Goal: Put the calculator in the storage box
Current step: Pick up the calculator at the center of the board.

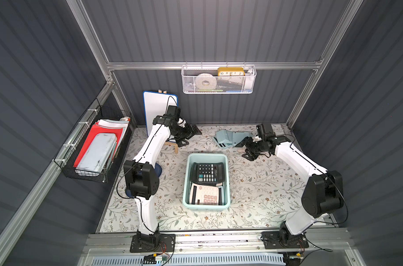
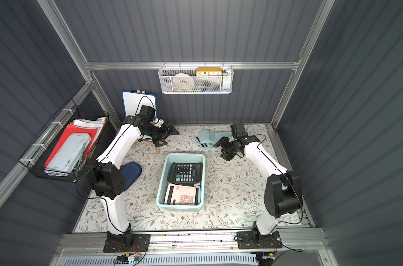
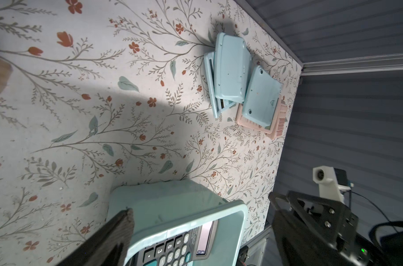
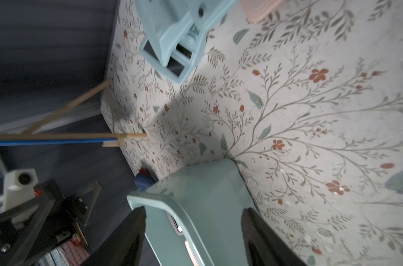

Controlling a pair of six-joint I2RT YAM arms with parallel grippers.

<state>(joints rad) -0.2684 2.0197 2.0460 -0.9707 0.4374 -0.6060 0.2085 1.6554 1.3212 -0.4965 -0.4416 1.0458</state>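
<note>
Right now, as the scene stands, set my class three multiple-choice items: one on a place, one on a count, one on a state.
1. Where is the black calculator? A in the storage box; B on the table; C in a gripper.
2. How many calculators does the box hold? A one; B two; C three or more.
3. The left gripper is: A shut on a calculator; B shut, empty; C open, empty.
Key: A, it lies within the rim; C, black calculator plus pale calculator plus light blue one; C, jaws apart, nothing between.

We see dark gray striped walls all around. Shiny metal bars run along them. The table top is white with little red flowers and green leaves. It looks bright.
</note>
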